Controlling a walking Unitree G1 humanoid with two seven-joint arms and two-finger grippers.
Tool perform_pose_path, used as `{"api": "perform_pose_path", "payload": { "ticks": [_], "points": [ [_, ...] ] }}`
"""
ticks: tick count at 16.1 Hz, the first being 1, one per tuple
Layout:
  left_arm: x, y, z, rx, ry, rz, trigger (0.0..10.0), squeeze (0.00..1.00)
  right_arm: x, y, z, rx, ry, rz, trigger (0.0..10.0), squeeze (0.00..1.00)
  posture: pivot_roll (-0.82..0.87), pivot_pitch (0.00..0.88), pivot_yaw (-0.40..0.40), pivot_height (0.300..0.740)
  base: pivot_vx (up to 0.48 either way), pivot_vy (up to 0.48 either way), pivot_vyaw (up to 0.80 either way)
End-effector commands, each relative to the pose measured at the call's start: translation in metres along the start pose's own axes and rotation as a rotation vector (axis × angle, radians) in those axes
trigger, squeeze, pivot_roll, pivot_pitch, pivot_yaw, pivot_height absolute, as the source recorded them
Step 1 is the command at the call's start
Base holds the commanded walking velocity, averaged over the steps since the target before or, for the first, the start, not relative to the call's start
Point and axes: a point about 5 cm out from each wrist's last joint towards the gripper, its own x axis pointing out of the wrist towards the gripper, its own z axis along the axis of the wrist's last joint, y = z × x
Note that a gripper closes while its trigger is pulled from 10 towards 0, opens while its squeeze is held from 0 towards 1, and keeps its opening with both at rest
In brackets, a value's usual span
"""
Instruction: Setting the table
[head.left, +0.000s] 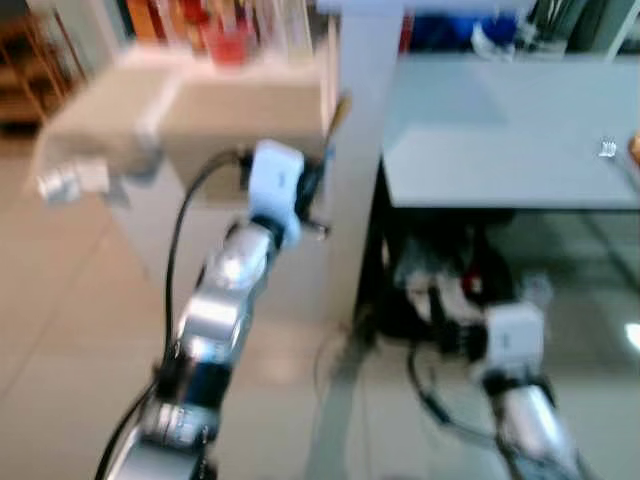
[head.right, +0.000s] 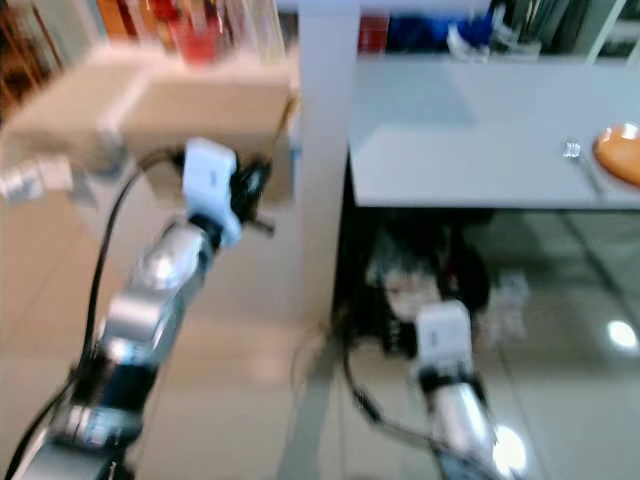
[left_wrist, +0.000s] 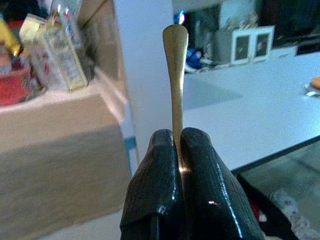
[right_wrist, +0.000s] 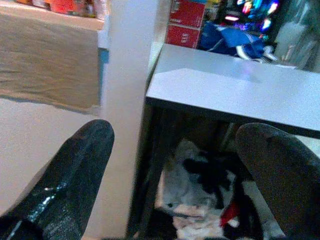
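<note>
Fingers (left_wrist: 195, 185) of left gripper (left_wrist: 178, 150) clamp spoon (left_wrist: 175, 75) upright

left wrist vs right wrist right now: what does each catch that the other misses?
Left wrist alone: the left hand shut on a gold utensil handle that sticks straight out past the fingertips, plus packaged goods on the beige counter and an orange plate at the far edge of the table. Right wrist alone: the right hand open, its fingers spread wide, and the clutter under the table. Both share: the white table, the white pillar and the beige counter.
</note>
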Motion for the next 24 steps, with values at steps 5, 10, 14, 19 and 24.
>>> {"api": "perform_pose_path", "payload": {
  "ticks": [5,10,14,19,24],
  "points": [
    [0.004,0.002,0.001,0.021,-0.001,0.007,0.0,0.0,0.003,-0.004,0.004,-0.003,-0.019,-0.014,10.0,0.0,-0.12,0.0,0.038,0.736,0.243,-0.411,0.15],
    [0.007,0.0,0.0,0.029,0.004,0.003,0.0,0.0,0.006,-0.004,0.004,-0.001,-0.021,-0.011,10.0,0.0,-0.13,0.0,0.039,0.736,0.244,-0.411,0.0],
    [0.008,-0.008,0.0,0.033,-0.01,-0.039,0.0,0.0,0.008,-0.004,0.004,-0.005,-0.023,-0.01,10.0,0.0,-0.13,0.0,0.04,0.736,0.182,-0.413,0.0],
    [0.011,-0.012,0.0,0.023,-0.008,-0.05,0.0,0.0,0.006,-0.006,0.003,-0.014,-0.022,-0.015,10.0,0.0,-0.15,0.0,0.046,0.736,0.0,-0.42,0.0],
    [0.012,-0.014,-0.003,0.019,0.0,-0.056,0.0,0.0,0.003,-0.006,0.002,-0.013,-0.015,-0.017,10.0,0.0,-0.15,0.0,0.048,0.736,0.0,-0.42,0.0]
  ]
}}
